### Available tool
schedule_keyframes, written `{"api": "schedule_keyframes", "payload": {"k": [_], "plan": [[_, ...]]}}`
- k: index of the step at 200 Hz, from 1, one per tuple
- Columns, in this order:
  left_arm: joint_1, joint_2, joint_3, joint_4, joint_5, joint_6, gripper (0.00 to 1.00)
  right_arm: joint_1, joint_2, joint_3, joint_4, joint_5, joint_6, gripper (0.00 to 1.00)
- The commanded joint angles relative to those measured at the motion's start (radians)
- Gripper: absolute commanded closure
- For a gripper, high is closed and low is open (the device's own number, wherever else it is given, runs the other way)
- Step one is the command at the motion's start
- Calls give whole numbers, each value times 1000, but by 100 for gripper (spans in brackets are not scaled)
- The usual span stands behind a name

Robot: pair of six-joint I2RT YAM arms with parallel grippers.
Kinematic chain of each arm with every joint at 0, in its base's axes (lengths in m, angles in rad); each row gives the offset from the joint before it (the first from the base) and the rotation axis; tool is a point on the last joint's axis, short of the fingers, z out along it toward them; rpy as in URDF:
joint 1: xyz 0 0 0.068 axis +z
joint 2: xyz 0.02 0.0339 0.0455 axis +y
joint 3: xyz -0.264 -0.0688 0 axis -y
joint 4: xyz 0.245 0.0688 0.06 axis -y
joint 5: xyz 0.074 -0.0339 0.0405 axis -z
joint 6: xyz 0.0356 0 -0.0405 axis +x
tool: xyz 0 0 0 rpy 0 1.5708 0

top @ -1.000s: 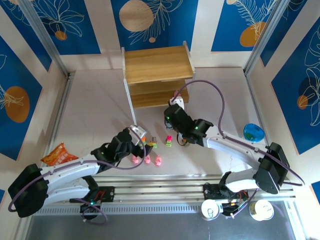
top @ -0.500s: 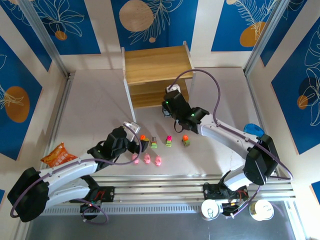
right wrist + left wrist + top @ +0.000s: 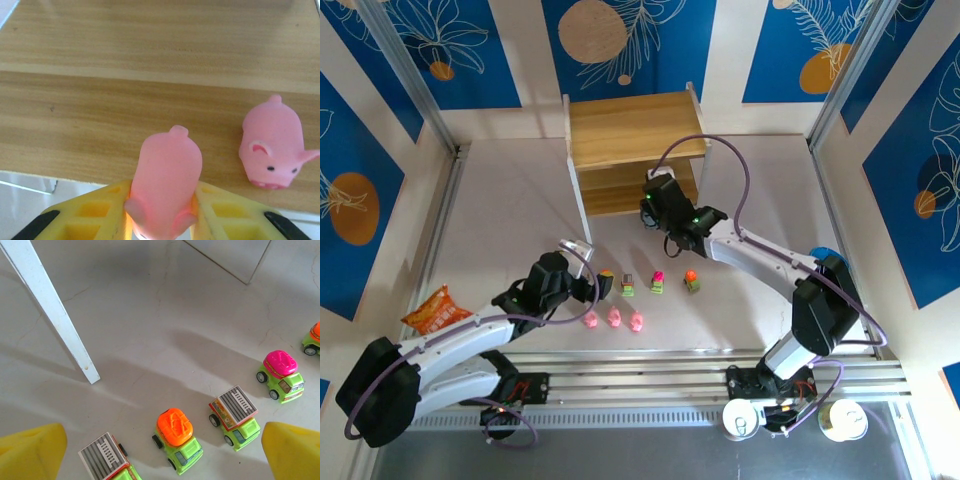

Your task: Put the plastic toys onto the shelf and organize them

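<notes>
- Our right gripper [image 3: 162, 212], clamped on a pink pig [image 3: 165, 170], has reached the shelf [image 3: 90, 100] front edge beside another pig [image 3: 274, 142]; placement looks near.
- Our left gripper [image 3: 598, 285] hangs spread above the trucks [image 3: 176, 432].

pale tabletop [image 3: 510, 200]: a two-tier wooden shelf [image 3: 635, 125] stands at the middle of its far edge. toward the near edge is a row of green trucks: orange-topped truck [image 3: 606, 275], grey-topped truck [image 3: 628, 286], pink-topped truck [image 3: 658, 282], second orange-topped truck [image 3: 691, 281]. just nearer lie three pink pigs [image 3: 615, 318]. an orange snack bag [image 3: 438, 308] lies near the left edge, a blue cup [image 3: 823, 256] near the right. another pink pig [image 3: 274, 145] sits on a shelf board.
</notes>
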Motion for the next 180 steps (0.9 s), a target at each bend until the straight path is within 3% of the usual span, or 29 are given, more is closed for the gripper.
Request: {"api": "schedule_keyframes", "payload": {"k": [1,180], "plan": [[12,2,-11,-3,24,-17,0,-9,25,47,13,9,-19,68],[21,-2,-13,4,41,-20,0,-72,103,91,18,-23,-35,68]]}}
